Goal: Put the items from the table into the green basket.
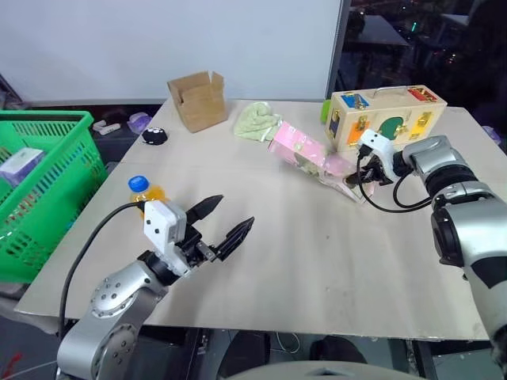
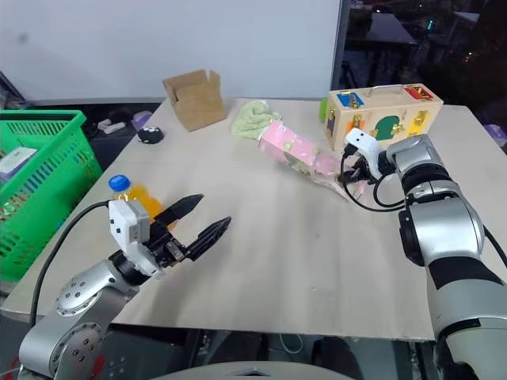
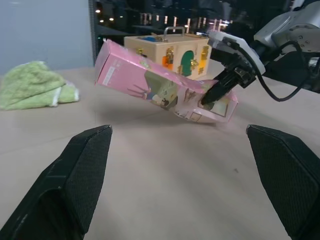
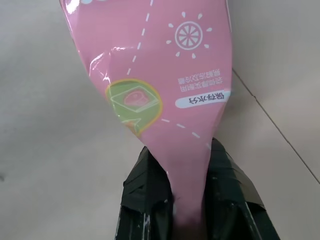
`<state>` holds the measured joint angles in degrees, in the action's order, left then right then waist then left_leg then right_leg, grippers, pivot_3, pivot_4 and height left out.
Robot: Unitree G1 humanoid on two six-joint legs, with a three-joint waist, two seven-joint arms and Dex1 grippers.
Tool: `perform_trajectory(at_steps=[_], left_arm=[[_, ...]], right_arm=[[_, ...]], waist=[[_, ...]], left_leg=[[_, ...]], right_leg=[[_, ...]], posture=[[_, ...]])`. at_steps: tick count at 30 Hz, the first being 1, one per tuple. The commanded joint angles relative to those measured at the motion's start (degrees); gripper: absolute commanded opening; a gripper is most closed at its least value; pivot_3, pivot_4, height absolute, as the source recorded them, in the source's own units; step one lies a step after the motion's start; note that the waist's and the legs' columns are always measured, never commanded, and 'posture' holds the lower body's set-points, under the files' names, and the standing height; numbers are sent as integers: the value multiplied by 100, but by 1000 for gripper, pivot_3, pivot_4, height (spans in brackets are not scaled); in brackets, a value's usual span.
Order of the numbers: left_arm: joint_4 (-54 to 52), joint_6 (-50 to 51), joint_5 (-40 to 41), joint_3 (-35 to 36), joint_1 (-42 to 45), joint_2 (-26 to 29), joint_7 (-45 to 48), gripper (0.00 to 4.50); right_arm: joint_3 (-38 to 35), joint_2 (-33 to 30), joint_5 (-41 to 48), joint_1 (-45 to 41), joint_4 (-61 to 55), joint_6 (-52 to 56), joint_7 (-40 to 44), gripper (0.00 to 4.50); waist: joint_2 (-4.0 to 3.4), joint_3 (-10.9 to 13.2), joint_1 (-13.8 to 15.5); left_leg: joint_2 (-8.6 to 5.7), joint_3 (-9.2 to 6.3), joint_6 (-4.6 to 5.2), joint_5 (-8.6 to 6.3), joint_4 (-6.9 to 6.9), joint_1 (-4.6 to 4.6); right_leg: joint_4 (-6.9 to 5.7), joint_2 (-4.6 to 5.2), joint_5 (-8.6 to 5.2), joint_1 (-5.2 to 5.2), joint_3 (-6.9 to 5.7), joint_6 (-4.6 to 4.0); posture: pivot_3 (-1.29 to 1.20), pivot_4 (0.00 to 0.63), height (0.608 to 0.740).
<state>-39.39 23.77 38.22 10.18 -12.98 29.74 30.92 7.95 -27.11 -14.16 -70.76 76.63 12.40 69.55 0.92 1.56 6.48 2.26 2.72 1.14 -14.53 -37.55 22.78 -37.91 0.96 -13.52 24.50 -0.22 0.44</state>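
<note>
The long pink printed package (image 1: 305, 152) hangs tilted a little above the beige table (image 1: 317, 269), in front of a wooden box. My right gripper (image 1: 358, 176) is shut on the package's near right end; the right wrist view shows the pink wrapper (image 4: 165, 75) pinched between the black fingers (image 4: 145, 195). The orange-drink bottle (image 1: 144, 192) with a blue cap stands near the table's left edge, just behind my left gripper (image 1: 230, 222), which is open and empty. The green basket (image 1: 40, 190) stands off the table's left side.
A wooden latch box (image 1: 386, 115) sits at the back right, a green cloth (image 1: 255, 121) and an open cardboard box (image 1: 198, 99) at the back, a small black object (image 1: 154, 135) toward the back left. The basket holds a small pale box (image 1: 21, 164).
</note>
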Motion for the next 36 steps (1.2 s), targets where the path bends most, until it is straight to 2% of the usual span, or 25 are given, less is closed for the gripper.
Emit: perform_trajectory(at_steps=[1,7,12,23,36], left_arm=[[-84,69,115,-2,141,-39,-74,4500],[-202,635,998,128,509,-231,-521,4500],[-69,906,1745,171,782,-288,-573,4500],[97,1279,2843,192,1155,-176,-634,4500],[411,1398,2999,159,1610,-35,-613,4500]], right_arm=[[-208,-66,306,-144,-400,-39,278,60],[-242,-82,683,60,-1003,286,978,60],[-311,-82,1214,560,-2310,1231,1452,60],[-592,-171,2924,2360,-6540,4276,976,60],[-149,-450,4206,2727,-8015,5122,719,60]], waist=[[0,0,-58],[0,0,-97],[0,0,-96],[2,-1,-94],[6,1,-109]], left_leg=[[0,-1,0,0,0,0],[1,-15,0,0,0,-5],[0,-18,0,0,0,-5],[-1,-26,1,0,-7,-5],[-2,-15,1,0,-33,-24]], right_leg=[[0,0,0,0,1,0],[-4,2,2,-1,8,2],[-4,3,2,-2,9,3],[-7,1,2,-4,4,3],[-3,-2,1,-41,-14,3]], posture=[[209,0,740],[210,0,740],[183,0,740],[153,0,740],[143,0,740]])
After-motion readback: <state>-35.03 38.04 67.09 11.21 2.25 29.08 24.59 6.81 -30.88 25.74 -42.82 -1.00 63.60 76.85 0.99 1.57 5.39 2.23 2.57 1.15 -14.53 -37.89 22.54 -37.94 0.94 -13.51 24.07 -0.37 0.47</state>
